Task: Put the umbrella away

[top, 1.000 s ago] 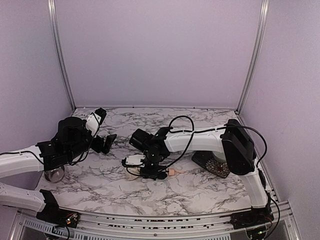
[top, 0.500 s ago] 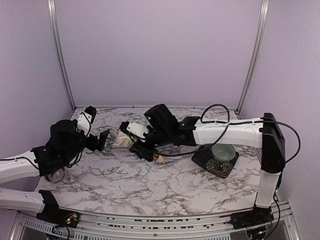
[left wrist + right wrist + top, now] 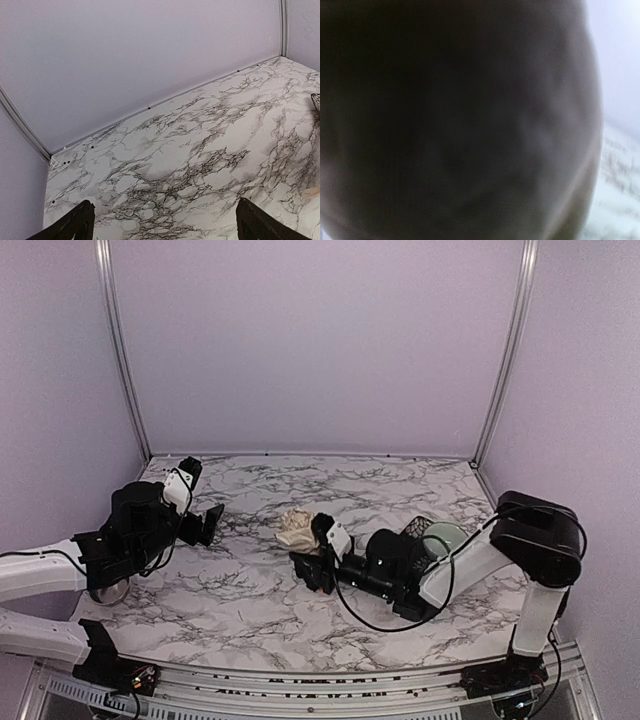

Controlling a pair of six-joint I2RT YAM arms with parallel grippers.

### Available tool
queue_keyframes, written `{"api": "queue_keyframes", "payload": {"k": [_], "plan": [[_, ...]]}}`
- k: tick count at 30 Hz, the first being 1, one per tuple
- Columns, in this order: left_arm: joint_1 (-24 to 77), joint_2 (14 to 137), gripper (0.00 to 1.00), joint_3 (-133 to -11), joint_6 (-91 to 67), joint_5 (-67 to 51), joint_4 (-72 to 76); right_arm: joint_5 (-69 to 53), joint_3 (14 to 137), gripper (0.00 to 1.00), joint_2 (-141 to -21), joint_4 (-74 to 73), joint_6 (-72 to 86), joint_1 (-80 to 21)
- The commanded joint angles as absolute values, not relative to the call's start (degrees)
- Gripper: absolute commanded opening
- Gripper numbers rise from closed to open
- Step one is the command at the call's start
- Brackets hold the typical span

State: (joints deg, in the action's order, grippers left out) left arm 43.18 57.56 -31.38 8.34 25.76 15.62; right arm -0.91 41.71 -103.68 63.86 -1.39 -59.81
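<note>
The umbrella (image 3: 296, 529) shows as a bunched cream-beige bundle of fabric above the marble table (image 3: 230, 610), left of centre. My right gripper (image 3: 310, 566) is raised above the table just in front of the bundle and seems shut on the umbrella's lower part. Its fingers are mostly hidden. The right wrist view is filled by a dark blurred surface pressed close to the lens. My left gripper (image 3: 207, 523) is open and empty, hovering left of the umbrella. In the left wrist view its gripper (image 3: 167, 225) shows only two dark fingertips (image 3: 80, 222) wide apart over bare marble.
A pale green bowl (image 3: 447, 536) on a dark patterned plate (image 3: 418, 528) sits behind my right arm at the right. A clear glass (image 3: 106, 590) stands under my left arm at the table's left edge. Lilac walls enclose three sides.
My right arm has swung up and back to the right, bringing the umbrella from the left-centre to the centre. My left gripper shifted slightly.
</note>
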Motion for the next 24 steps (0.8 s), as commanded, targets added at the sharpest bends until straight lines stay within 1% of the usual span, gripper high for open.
{"api": "queue_keyframes", "payload": {"k": [1,3,5,8,9,12,14,16,17,18,20,21,22,23,24], "plan": [[43.2,58.2,0.99,-32.4,8.9,24.8,17.5,3.8,35.5,0.00,-113.6,75.7,7.1,-60.7],[43.2,58.3,0.99,-32.5,9.0,24.8,17.6,4.2,33.2,0.00,-115.4,79.2,7.5,-61.4],[43.2,58.5,0.99,-32.7,9.0,24.6,17.6,5.6,32.2,0.00,-114.7,81.1,6.0,-62.1],[43.2,58.5,0.99,-32.9,9.0,24.0,17.6,7.4,34.1,0.00,-110.4,75.5,2.8,-62.3],[43.2,58.5,0.99,-32.9,9.0,23.8,17.5,8.4,36.1,0.00,-107.9,71.0,2.0,-62.3],[43.2,58.2,0.99,-32.6,8.8,23.9,17.5,16.9,47.3,0.00,-101.9,44.5,2.6,-62.3],[43.2,58.0,0.99,-32.5,8.5,23.9,17.5,24.9,56.5,0.00,-100.3,26.1,6.9,-62.2],[43.2,58.1,0.99,-32.7,8.2,24.1,17.5,28.1,63.4,0.00,-100.0,14.1,11.6,-61.9],[43.2,58.1,0.99,-32.8,8.1,24.2,17.4,26.7,65.9,0.00,-99.9,10.4,13.7,-61.6],[43.2,58.1,0.99,-32.9,7.9,24.1,17.3,22.4,67.5,0.00,-99.5,8.4,14.7,-61.3],[43.2,58.1,0.99,-33.0,7.8,23.7,17.1,7.8,69.4,0.00,-98.7,8.1,14.5,-60.4],[43.2,57.9,0.99,-33.0,7.7,23.5,16.9,-1.7,69.9,0.00,-98.4,8.8,14.4,-60.1],[43.2,57.7,0.99,-32.9,7.4,23.4,16.8,-4.8,71.5,0.00,-98.4,8.1,15.8,-59.8],[43.2,57.5,0.99,-33.0,7.3,23.3,16.7,-3.6,73.6,0.01,-98.7,5.1,17.5,-59.7],[43.2,57.3,0.99,-32.9,7.2,23.1,16.6,0.5,76.2,0.01,-99.2,0.4,18.7,-59.7]]}}
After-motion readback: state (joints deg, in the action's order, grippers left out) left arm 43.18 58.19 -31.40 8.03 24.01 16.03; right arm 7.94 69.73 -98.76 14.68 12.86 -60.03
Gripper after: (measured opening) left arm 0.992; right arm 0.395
